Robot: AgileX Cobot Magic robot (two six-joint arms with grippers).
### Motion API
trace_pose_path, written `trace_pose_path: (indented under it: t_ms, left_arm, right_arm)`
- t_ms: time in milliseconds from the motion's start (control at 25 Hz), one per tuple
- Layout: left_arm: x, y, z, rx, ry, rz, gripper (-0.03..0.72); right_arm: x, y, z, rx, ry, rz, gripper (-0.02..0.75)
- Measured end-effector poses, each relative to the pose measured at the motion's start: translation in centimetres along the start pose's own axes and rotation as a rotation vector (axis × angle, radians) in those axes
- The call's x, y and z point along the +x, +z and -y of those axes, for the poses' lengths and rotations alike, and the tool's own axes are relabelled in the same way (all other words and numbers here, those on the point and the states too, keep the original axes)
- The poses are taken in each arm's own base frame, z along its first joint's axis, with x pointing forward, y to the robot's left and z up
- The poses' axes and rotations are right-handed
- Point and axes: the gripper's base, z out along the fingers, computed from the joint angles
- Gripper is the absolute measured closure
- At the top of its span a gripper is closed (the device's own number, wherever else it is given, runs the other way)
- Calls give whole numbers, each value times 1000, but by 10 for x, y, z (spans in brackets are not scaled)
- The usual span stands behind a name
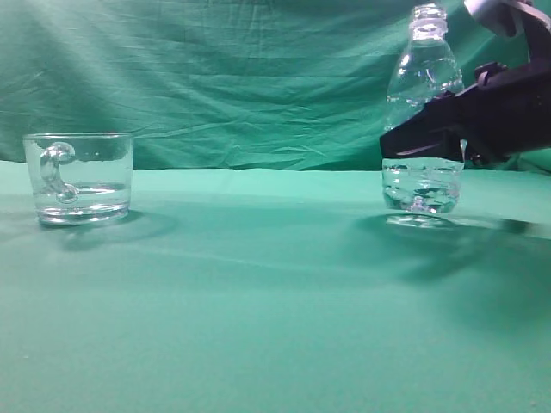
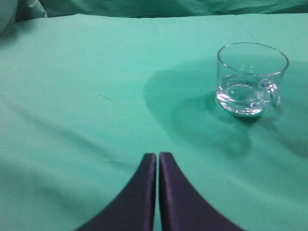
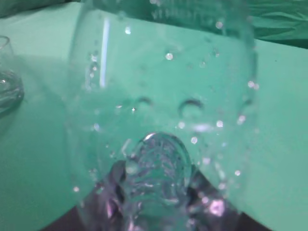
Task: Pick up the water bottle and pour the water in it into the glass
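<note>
The water bottle (image 1: 422, 77) is upright at the right of the exterior view, clear, ribbed and uncapped. Water (image 1: 420, 188) fills its lower part. My right gripper (image 1: 424, 142) is shut on the bottle's middle. The base is at or just above the cloth; I cannot tell which. In the right wrist view the bottle (image 3: 163, 96) fills the frame, with droplets on its wall and the dark jaws (image 3: 159, 197) showing through it. The glass (image 1: 79, 176) stands at the far left with a little water in it; it also shows in the left wrist view (image 2: 251, 79). My left gripper (image 2: 158, 159) is shut and empty, short of the glass.
A green cloth (image 1: 258, 301) covers the table and hangs as a backdrop (image 1: 215, 77) behind it. The glass's rim shows at the left edge of the right wrist view (image 3: 7, 77). A wide stretch of cloth lies between glass and bottle.
</note>
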Motion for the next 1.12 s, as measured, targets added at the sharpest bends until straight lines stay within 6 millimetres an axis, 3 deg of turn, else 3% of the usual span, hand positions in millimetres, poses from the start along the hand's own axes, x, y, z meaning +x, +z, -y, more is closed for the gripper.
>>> trace_pose_path:
  t_ms: [200, 560, 680, 800, 840, 1120]
  left_arm:
    - [0, 0, 0, 0, 0, 0, 688]
    - [0, 0, 0, 0, 0, 0, 688]
    - [0, 0, 0, 0, 0, 0, 688]
    - [0, 0, 0, 0, 0, 0, 688]
    - [0, 0, 0, 0, 0, 0, 688]
    - [0, 0, 0, 0, 0, 0, 688]
  right_arm:
    - [2, 0, 3, 32, 13, -18, 464]
    - [-2, 0, -2, -21, 38, 20, 127]
    - [-10, -2, -2, -19, 62, 39, 105]
    - [-29, -8, -3, -13, 38, 86, 105]
    - [-39, -11, -3, -5, 25, 111, 64]
    - [-106, -43, -12, 50, -37, 248, 80]
